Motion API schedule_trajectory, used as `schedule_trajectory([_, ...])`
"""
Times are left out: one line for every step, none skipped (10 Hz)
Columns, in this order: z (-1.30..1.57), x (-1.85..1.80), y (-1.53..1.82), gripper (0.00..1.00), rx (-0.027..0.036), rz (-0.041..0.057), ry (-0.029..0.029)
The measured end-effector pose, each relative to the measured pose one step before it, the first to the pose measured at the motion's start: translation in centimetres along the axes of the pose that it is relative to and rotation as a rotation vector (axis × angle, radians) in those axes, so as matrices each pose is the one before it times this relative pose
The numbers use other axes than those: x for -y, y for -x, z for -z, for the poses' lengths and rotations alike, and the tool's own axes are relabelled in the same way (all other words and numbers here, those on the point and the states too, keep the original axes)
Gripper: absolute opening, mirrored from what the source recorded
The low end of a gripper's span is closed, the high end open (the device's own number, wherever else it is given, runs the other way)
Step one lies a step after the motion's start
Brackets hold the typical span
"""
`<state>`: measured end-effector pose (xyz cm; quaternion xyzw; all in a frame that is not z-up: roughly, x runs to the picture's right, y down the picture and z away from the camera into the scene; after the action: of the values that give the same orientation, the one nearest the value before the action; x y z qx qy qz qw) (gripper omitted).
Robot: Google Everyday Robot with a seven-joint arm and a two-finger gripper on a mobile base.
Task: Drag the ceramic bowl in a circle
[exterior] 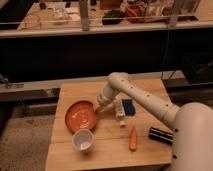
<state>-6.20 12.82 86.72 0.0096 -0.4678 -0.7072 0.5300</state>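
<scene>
The ceramic bowl (80, 117) is a wide, shallow orange-red dish on the left half of the wooden table (150, 90). My gripper (100, 107) reaches down from the white arm and sits at the bowl's right rim, touching or just above it. The bowl's front edge lies very close to a small white cup (82, 140).
An orange carrot (133, 138) lies near the table's front edge. A black cylinder (161, 135) rests at the right. A blue object (128, 106) and a small white bottle (120, 116) sit just right of the gripper. A dark rail and a cluttered bench run behind the table.
</scene>
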Motion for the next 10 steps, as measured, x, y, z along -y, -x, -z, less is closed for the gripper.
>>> schedule_trajectory([-0.397, 0.339, -0.867, 0.0, 0.01095, 0.03152, -0.00452])
schedule_trajectory([-0.162, 0.065, -0.851, 0.0, 0.00329, 0.01715, 0.00339])
schedule_trajectory([-0.119, -0.028, -1.064, 0.0, 0.0031, 0.01517, 0.01205])
schedule_trajectory([-0.081, -0.319, -1.662, 0.0, -0.00285, 0.00276, 0.01408])
schedule_trajectory([0.173, -0.97, -1.279, 0.0, -0.00395, -0.0131, 0.01203])
schedule_trajectory([0.02, -0.796, -1.087, 0.0, -0.00425, -0.015, 0.00873])
schedule_trajectory([0.2, -1.115, -1.615, 0.0, -0.01052, -0.02483, 0.01458])
schedule_trajectory([-0.053, -0.464, -0.879, 0.0, -0.00476, -0.01821, 0.01204])
schedule_trajectory([0.224, -0.845, -0.547, 0.0, -0.00773, -0.03476, 0.01273])
schedule_trajectory([0.279, -1.108, 0.165, 0.0, -0.00307, -0.03775, 0.01244])
